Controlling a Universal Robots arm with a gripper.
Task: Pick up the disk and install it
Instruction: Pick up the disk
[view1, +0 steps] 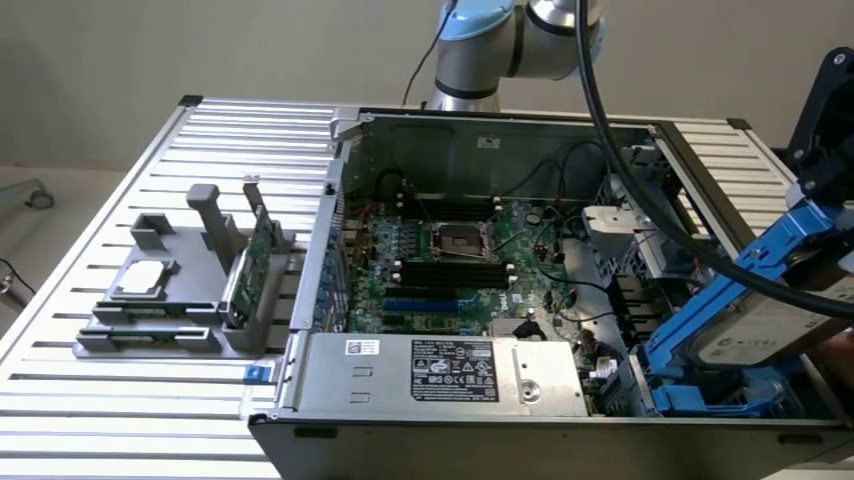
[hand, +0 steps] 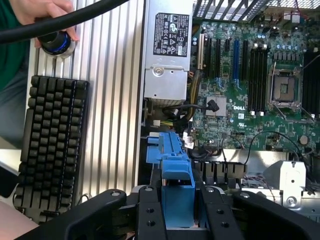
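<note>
Now the flat silver-grey disk in its bright blue plastic carrier (view1: 742, 330) is clamped between the black gripper's (hand: 179, 202) fingers. It is held tilted at the exterior view's right, its long axis slanting down into the open grey metal computer case (view1: 534, 445).

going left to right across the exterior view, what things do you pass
small silver chip → green circuit card → motherboard → disk in its blue frame
</note>
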